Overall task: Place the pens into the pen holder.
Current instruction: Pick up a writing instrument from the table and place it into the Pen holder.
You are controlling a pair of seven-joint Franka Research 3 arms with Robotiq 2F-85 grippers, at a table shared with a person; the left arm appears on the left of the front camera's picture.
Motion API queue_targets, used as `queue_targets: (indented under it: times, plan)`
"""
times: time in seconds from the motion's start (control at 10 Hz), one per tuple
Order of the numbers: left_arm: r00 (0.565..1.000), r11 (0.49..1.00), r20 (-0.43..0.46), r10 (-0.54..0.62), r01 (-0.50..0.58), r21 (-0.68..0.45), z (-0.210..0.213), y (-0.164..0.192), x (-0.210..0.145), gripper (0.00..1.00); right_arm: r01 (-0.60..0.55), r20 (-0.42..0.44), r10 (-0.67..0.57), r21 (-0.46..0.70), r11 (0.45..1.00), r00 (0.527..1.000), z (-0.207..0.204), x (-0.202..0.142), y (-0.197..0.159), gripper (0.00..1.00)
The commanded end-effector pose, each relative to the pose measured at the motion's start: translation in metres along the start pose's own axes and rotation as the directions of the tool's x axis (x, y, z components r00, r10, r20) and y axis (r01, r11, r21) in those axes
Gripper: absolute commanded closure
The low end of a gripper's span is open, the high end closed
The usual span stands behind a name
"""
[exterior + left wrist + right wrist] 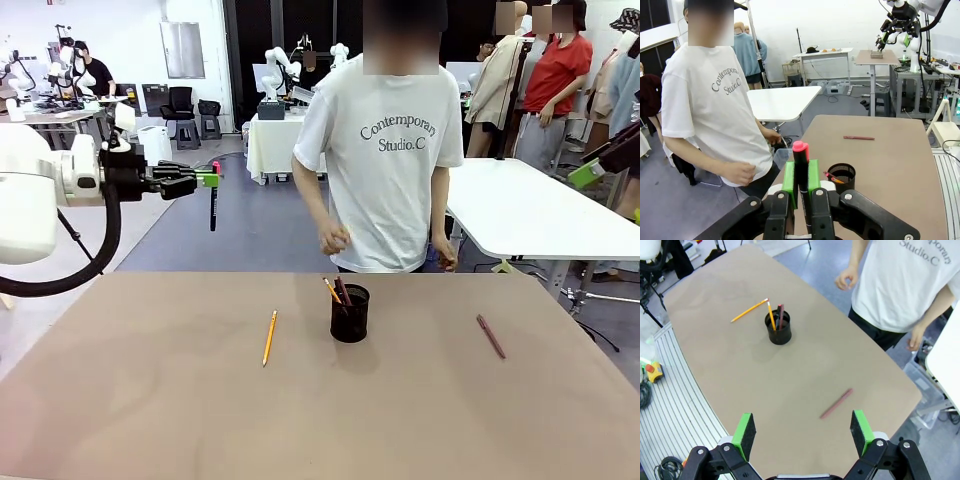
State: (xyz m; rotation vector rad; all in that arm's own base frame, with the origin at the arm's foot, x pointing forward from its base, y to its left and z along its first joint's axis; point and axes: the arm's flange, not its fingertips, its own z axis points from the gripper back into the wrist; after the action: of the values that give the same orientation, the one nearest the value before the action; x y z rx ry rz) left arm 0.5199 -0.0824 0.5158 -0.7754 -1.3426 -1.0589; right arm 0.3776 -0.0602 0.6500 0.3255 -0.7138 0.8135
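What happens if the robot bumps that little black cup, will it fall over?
It would probably slide rather than fall: the pen holder looks short and wide, flat on the table. Being mesh, it is likely light and easy to shove. The pens leaning inside might rattle.

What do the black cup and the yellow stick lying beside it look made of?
The small black cylindrical pen holder looks like matte wire mesh, probably metal: its wall looks finely gridded in the left wrist view. The thin yellow-orange pencil looks like painted wood, judging by its even colour; too small to be sure.
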Motion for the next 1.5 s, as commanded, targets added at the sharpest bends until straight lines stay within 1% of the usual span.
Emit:
queue_targets:
  times: [0.0,0.1,0.4,0.6,0.7,0.9,1.0,1.1,1.2,1.3,1.4]
  plan:
    - [1.0,1.0,-0.01,-0.004,0.004,0.013,-0.03,0.001,0.001,1.0,-0.004,0.004,0.004,0.002,1.0,1.0,0.001,0.001,0.001,0.0]
    - [1.0,1.0,-0.009,-0.013,0.013,0.016,-0.05,-0.002,0.0,1.0,-0.004,0.004,0.004,0.002,1.0,1.0,0.001,0.001,0.001,0.0]
    - [0.995,0.998,0.071,-0.065,0.065,-0.01,-0.108,-0.009,-0.006,1.0,-0.004,0.004,0.004,0.002,1.0,1.0,0.001,0.001,0.001,0.0]
    - [0.989,0.993,0.112,-0.094,0.102,-0.062,-0.156,-0.016,-0.014,1.0,-0.004,0.004,0.004,0.002,1.0,1.0,0.001,0.001,0.001,0.0]
    - [0.981,0.988,0.164,-0.105,0.121,-0.093,-0.177,-0.019,-0.017,1.0,-0.004,0.004,0.004,0.002,1.0,1.0,0.001,0.001,0.001,0.0]
    - [0.979,0.985,0.192,-0.065,0.094,-0.143,-0.209,-0.025,-0.028,1.0,-0.004,0.004,0.004,0.002,1.0,1.0,0.001,0.001,0.001,0.0]
    - [0.98,0.985,0.19,-0.063,0.091,-0.145,-0.223,-0.024,-0.037,1.0,-0.004,0.004,0.004,0.002,1.0,1.0,0.001,0.001,0.001,0.0]
    - [0.982,0.983,0.183,-0.046,0.076,-0.166,-0.234,-0.024,-0.045,1.0,-0.004,0.004,0.004,0.002,1.0,1.0,0.001,0.001,0.001,0.0]
    - [0.978,0.978,0.206,-0.027,0.069,-0.196,-0.235,-0.024,-0.049,1.0,-0.004,0.004,0.004,0.002,1.0,1.0,0.001,0.001,0.001,0.0]
    - [0.986,0.983,0.159,-0.042,0.07,-0.172,-0.226,-0.032,-0.041,1.0,-0.004,0.004,0.004,0.002,1.0,1.0,0.001,0.001,0.001,0.0]
    - [0.986,0.983,0.159,-0.042,0.07,-0.172,-0.226,-0.032,-0.041,1.0,-0.004,0.004,0.004,0.002,1.0,1.0,0.001,0.001,0.001,0.0]
